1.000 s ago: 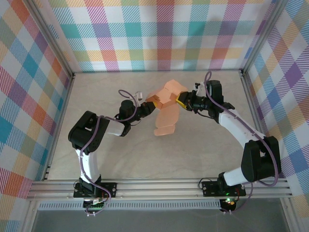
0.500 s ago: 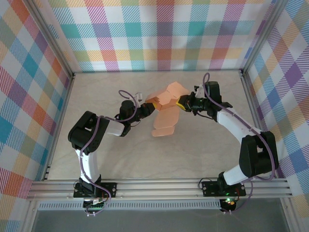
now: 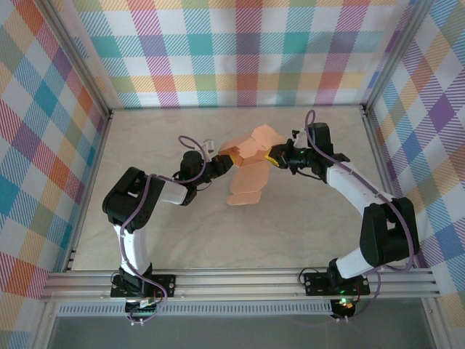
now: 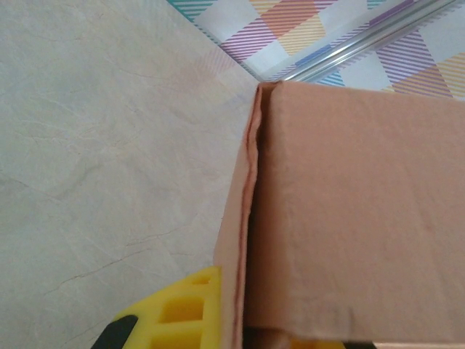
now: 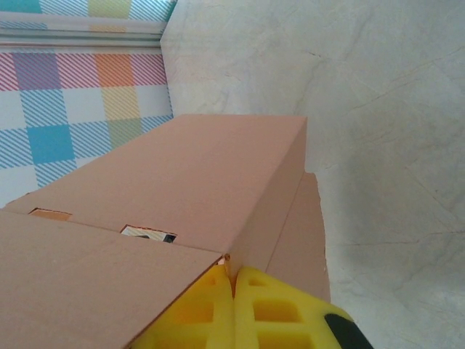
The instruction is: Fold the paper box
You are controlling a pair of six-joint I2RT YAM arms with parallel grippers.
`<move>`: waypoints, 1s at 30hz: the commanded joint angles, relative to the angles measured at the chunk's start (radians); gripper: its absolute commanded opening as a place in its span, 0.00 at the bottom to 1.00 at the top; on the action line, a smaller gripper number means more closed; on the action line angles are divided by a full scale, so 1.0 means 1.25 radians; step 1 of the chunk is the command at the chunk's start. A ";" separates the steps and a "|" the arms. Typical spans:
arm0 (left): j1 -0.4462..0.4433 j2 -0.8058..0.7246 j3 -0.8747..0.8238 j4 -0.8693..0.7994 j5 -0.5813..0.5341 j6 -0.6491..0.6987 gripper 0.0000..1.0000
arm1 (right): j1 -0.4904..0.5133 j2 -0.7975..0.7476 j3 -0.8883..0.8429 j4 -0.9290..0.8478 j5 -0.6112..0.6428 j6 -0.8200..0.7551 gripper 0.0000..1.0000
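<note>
Top view: the salmon-orange thin-card paper box [image 3: 247,166], partly folded, sits mid-surface toward the far side, between your two arms. Its upper part is raised between the claws, and a long flap hangs down toward the pale marbled surface [image 3: 218,233]. Left claw [image 3: 226,163] meets the box's left edge; right claw [image 3: 271,155] meets its right edge. Left wrist view: a double-layered card wall of the paper box [image 4: 349,218] stands upright and runs down between the yellow ribbed pads [image 4: 171,313]. One pad lies against the wall's left face and a sliver of yellow shows on the other side, so this claw is clamped down on the card. The surface [image 4: 109,145] lies behind, with the plaid wall at the far corner. Right wrist view: the pads [image 5: 207,309] are pressed flat together, no gap between them. The folded corner of the paper box [image 5: 189,182] meets their tips and a side flap drops past them on the right. This claw is fully closed — you cannot tell whether a thin layer of card is nipped in the seam.
</note>
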 commanded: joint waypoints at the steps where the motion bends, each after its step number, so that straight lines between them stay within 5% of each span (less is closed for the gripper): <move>1: -0.002 -0.018 -0.006 0.040 -0.005 0.002 0.00 | 0.000 0.000 0.020 -0.018 -0.002 -0.005 0.05; 4: -0.002 -0.017 -0.006 0.040 -0.007 0.002 0.00 | 0.001 -0.004 0.021 -0.018 0.003 -0.006 0.15; 6: -0.002 -0.016 -0.006 0.042 -0.007 0.001 0.00 | 0.001 -0.004 0.021 -0.024 0.005 -0.008 0.00; 9: -0.002 -0.015 -0.007 0.046 -0.008 -0.002 0.00 | 0.001 -0.004 0.021 -0.023 -0.001 -0.013 0.00; 13: -0.002 -0.016 -0.011 0.048 -0.015 -0.006 0.00 | 0.001 -0.023 0.020 -0.029 0.019 -0.020 0.31; 18: -0.001 -0.015 -0.017 0.046 -0.040 -0.020 0.00 | -0.006 -0.079 0.016 -0.080 0.104 -0.062 0.56; 30: -0.002 -0.045 -0.050 -0.027 -0.184 0.026 0.00 | 0.042 -0.145 0.179 -0.318 0.227 -0.223 0.70</move>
